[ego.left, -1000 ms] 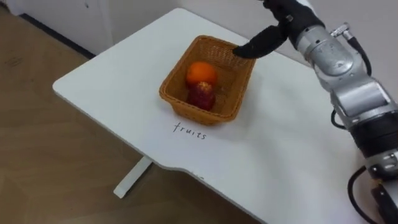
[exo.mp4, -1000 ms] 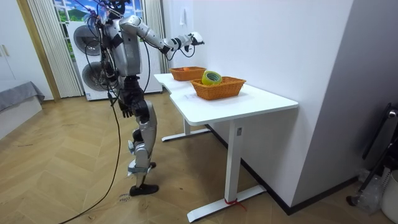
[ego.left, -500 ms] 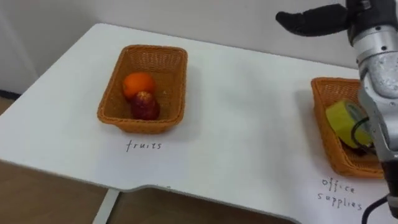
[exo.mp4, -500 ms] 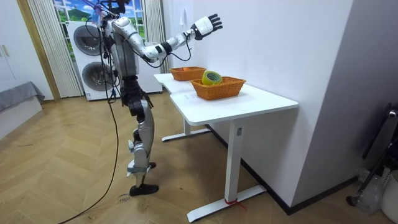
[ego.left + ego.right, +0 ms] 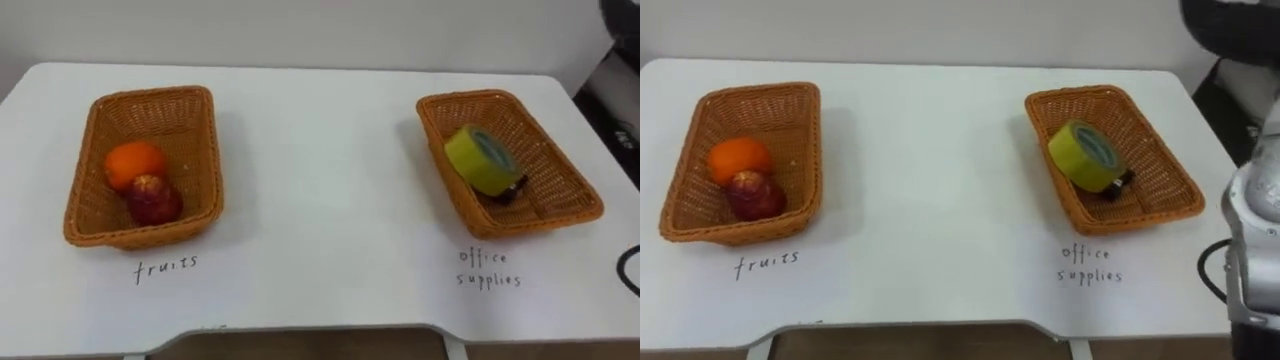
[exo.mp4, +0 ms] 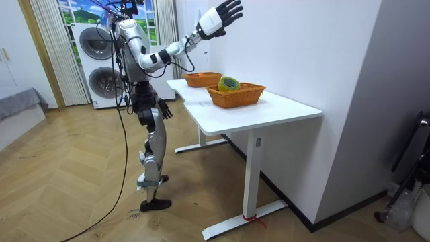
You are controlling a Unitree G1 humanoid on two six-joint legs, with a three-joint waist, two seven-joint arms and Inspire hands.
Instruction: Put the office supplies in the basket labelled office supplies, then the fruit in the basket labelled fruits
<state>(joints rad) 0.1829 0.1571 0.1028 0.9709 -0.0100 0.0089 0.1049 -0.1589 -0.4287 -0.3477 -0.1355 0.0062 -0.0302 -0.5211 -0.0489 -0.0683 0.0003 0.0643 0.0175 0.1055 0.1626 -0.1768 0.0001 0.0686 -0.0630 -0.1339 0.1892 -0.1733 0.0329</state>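
Observation:
The fruits basket [image 5: 213, 140] at the table's left holds an orange [image 5: 134, 163] and a red apple [image 5: 152, 198]. The office supplies basket [image 5: 530, 222] at the right holds a yellow-green tape roll [image 5: 480, 160] leaning over a small dark item [image 5: 505, 192]. In the room view my right hand [image 6: 218, 15] is raised high above the table's far end, open with fingers spread. My right forearm [image 5: 1255, 200] fills the right edge of the right eye view. My left hand [image 6: 164, 111] hangs by my hip.
I stand at the long side of the white table [image 5: 320, 200], which has handwritten labels in front of each basket and a wall behind it. Stacked washing machines [image 6: 101, 67] stand behind me. Wooden floor spreads around the table [image 6: 269, 111].
My right hand has lifted from above the fruits basket to high over the table. The head camera has swung right, so both baskets are seen squarely.

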